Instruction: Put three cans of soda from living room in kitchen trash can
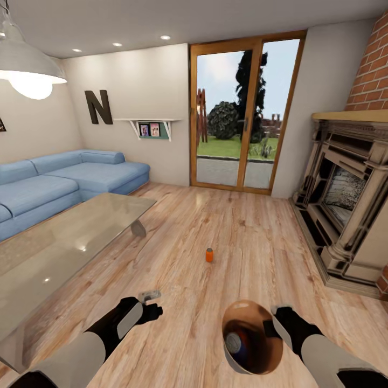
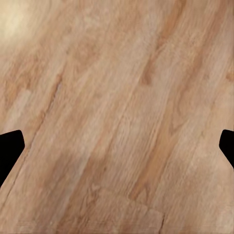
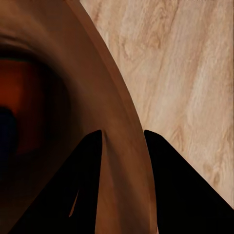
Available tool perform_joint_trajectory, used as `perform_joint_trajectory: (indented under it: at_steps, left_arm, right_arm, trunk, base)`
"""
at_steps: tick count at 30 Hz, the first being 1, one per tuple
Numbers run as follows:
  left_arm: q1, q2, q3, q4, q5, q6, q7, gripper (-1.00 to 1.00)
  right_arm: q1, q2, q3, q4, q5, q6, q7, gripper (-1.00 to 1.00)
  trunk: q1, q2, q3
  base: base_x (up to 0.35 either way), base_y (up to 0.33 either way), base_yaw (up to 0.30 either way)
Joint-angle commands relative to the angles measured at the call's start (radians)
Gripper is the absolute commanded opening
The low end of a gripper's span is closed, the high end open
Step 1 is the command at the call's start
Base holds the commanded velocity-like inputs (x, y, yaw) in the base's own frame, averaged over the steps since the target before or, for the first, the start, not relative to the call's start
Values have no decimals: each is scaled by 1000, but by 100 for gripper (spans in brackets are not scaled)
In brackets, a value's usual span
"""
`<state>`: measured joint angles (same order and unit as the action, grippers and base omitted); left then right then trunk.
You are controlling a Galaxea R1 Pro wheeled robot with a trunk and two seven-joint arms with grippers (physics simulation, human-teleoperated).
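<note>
An orange can of soda (image 1: 209,255) stands upright on the plank floor of the living room, well ahead of both arms. My right gripper (image 1: 273,319) is shut on the rim of the trash can (image 1: 269,358), one finger inside and one outside the wall (image 3: 119,112). Its glossy brown inside holds a blue can (image 1: 235,343), and a reddish can (image 3: 22,109) lies deep beside it. My left gripper (image 1: 152,303) hangs open over bare floor with nothing between its fingertips (image 2: 9,146).
A glass-topped low table (image 1: 64,237) stands close on the left, with the blue sofa (image 1: 64,180) behind it. The brick fireplace (image 1: 350,210) fills the right side. Wood-framed glass doors (image 1: 242,113) are straight ahead across open floor.
</note>
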<state>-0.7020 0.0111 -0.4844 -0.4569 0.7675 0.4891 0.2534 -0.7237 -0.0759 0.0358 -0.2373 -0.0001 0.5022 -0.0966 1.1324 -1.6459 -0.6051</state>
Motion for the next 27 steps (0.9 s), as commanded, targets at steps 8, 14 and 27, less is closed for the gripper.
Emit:
perform_joint_trajectory:
  at_steps: [8,14,27]
  left_arm:
    - [1,0,0,0,-2,-22,-4,100]
    - [1,1,0,0,-3,-25,-7,100]
    - [2,1,-2,0,-4,-33,-9,100]
  right_arm:
    - [22,-3,-5,-1,-10,-37,7,-100]
    - [24,0,-4,-3,-9,-40,2,-100]
    - [24,10,-4,-11,-11,-34,5,-100]
  trunk:
    - [0,0,0]
    - [0,0,0]
    - [0,0,-7]
  base:
    - [0,0,0]
    - [1,0,0]
    - [164,-29,-33]
